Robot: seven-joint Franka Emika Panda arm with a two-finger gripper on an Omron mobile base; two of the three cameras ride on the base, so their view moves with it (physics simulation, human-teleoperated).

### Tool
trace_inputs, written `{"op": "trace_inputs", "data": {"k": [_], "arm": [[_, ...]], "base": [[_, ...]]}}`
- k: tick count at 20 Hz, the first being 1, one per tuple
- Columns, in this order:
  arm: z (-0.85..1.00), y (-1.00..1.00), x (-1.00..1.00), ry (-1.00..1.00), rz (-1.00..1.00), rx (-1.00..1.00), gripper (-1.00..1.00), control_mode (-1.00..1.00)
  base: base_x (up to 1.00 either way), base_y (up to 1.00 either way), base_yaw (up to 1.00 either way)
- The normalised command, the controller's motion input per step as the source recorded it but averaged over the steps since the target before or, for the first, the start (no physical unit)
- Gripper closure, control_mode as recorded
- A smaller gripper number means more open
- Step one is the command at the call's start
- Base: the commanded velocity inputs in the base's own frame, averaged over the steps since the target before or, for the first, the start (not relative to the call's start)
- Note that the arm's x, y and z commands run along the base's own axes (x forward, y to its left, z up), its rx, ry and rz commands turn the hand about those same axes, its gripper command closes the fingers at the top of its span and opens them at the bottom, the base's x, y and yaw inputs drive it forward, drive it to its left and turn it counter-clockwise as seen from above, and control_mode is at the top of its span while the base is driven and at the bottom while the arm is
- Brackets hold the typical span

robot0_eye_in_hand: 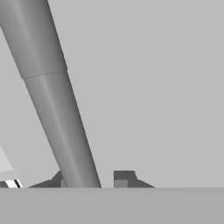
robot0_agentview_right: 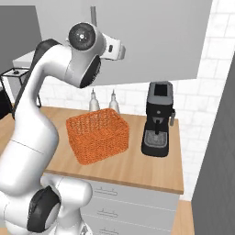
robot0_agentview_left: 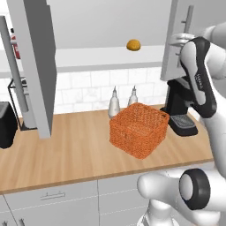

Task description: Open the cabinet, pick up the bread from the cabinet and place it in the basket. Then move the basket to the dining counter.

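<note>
Both doors of the cabinet (robot0_agentview_left: 175, 53) are swung open, and the bread (robot0_agentview_left: 133, 44), a small golden bun, sits on its pale shelf (robot0_agentview_left: 88, 56). Below it on the wood worktop stands the orange woven basket (robot0_agentview_left: 139, 129) (robot0_agentview_right: 97, 134), with nothing visible inside. My gripper (robot0_agentview_left: 178, 39) is up at the right door, well right of the bread. In the hand view the door's silver bar handle (robot0_eye_in_hand: 61, 109) runs between the fingers of my gripper (robot0_eye_in_hand: 92, 178), with a narrow gap on one side. Nothing is held. The dining counter is out of view.
A black coffee machine (robot0_agentview_left: 181, 110) (robot0_agentview_right: 158, 119) stands right of the basket. Two pale bottles (robot0_agentview_left: 114, 103) (robot0_agentview_right: 94, 101) stand against the white tiles behind it. The left cabinet door (robot0_agentview_left: 33, 66) juts out over the worktop. A dark appliance (robot0_agentview_left: 6, 123) sits at the far left.
</note>
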Motion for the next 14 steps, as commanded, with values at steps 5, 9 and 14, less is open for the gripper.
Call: {"op": "trace_inputs", "data": {"k": [5,9,14], "arm": [[0.53,-1.00,-1.00,0.00,0.00,0.08,1.00,-1.00],[0.42,-0.92,-1.00,0.00,0.00,0.06,1.00,-1.00],[-0.11,-0.12,-0.91,-0.04,-0.01,0.01,-1.00,-1.00]], "base": [[0.00,0.00,0.00],[0.00,0.00,0.00],[0.00,0.00,0.00]]}}
